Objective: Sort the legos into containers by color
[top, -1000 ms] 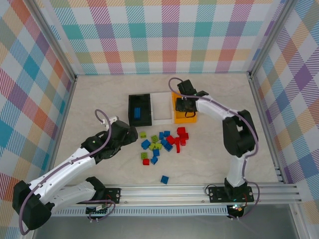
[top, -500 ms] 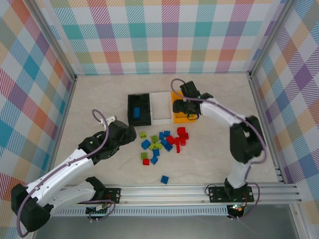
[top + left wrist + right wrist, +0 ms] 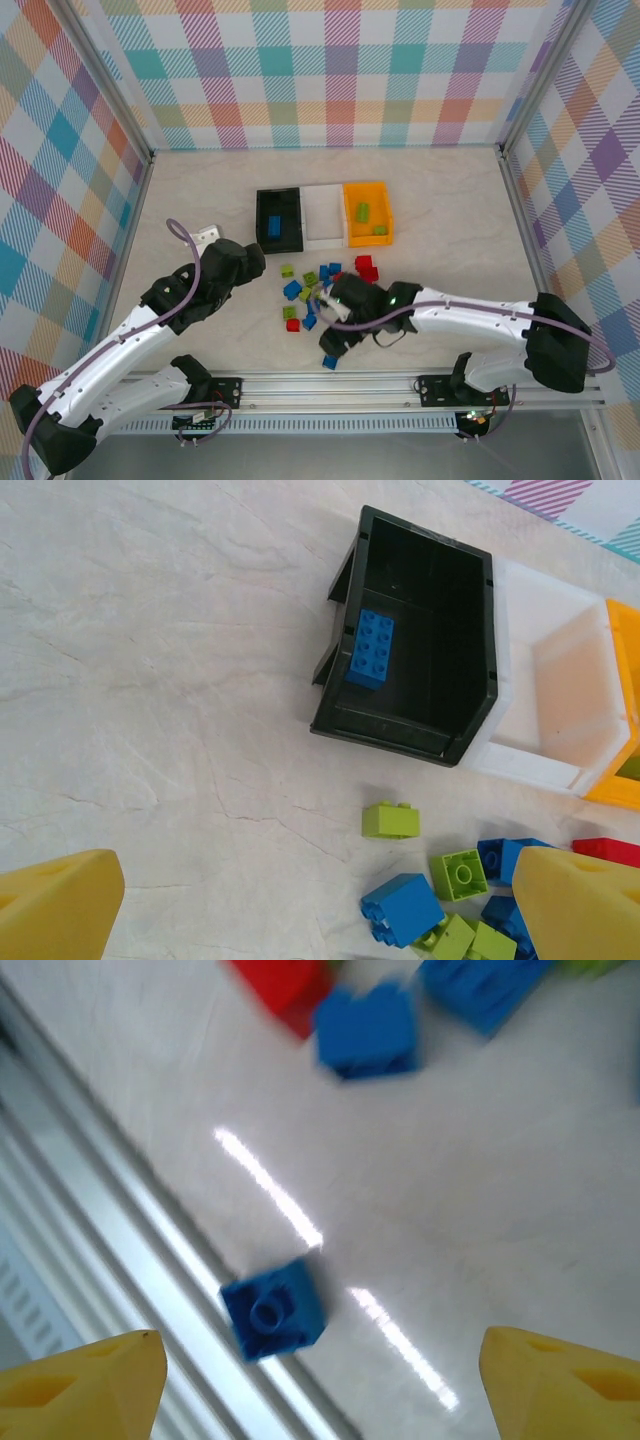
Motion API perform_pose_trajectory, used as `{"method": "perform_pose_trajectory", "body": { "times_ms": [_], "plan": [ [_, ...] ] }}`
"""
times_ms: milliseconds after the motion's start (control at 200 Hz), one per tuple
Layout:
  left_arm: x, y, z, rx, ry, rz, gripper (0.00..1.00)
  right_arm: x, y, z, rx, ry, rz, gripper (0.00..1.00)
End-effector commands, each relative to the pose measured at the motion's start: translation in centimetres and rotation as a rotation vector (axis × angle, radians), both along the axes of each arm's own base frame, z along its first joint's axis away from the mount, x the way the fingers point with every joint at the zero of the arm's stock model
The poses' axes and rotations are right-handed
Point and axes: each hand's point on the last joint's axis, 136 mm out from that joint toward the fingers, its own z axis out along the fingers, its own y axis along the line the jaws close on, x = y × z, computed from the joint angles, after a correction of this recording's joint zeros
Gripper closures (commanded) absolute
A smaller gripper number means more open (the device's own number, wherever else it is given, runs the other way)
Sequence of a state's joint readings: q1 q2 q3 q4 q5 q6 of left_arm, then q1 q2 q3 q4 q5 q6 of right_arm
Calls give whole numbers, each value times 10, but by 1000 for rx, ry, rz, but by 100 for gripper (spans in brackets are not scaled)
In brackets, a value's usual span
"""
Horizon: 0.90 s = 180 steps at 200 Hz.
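Right wrist | blue lego (image 3: 273, 1309) | just ahead of spread right hand (image 3: 320, 1390)

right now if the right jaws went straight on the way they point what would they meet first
Probably the lone blue lego ahead, framed between the open jaws, though depth is unclear.

Marbled table (image 3: 450, 225) bearing three bins (image 3: 322, 215), scattered legos (image 3: 292, 290)

Three containers stand on the counter (image 3: 200, 200): one black bin (image 3: 262, 220), one white bin (image 3: 322, 215) and one orange bin (image 3: 349, 215). One blue brick (image 3: 277, 226) lies in the black bin, two lime bricks (image 3: 362, 211) in the orange. The loose bricks (image 3: 293, 290) number about twenty; an arm (image 3: 470, 315) covers some, so no exact count.
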State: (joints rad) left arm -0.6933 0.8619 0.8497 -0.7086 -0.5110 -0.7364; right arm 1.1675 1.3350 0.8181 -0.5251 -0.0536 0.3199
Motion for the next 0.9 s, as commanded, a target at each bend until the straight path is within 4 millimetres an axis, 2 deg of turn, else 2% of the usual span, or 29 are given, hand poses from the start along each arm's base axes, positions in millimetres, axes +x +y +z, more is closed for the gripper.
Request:
{"method": "perform_pose_trajectory", "body": {
  "times_ms": [0,260,435,615,745,895],
  "plan": [
    [-1,6,11,19,-21,9,0,-16,2,-16,-58,-33,61,18],
    [-4,6,2,18,5,12,0,-21,14,-47,-163,-106,143,19],
    [-5,10,0,29,8,19,0,-16,18,-56,-189,-139,162,23],
    [-6,12,-1,33,6,23,0,-20,26,-56,-173,-122,196,34],
    [-6,11,-3,33,7,24,0,-23,23,-62,-197,-111,211,40],
    [-6,11,-5,33,12,23,0,-22,22,-65,-205,-115,195,51]
  ]
}}
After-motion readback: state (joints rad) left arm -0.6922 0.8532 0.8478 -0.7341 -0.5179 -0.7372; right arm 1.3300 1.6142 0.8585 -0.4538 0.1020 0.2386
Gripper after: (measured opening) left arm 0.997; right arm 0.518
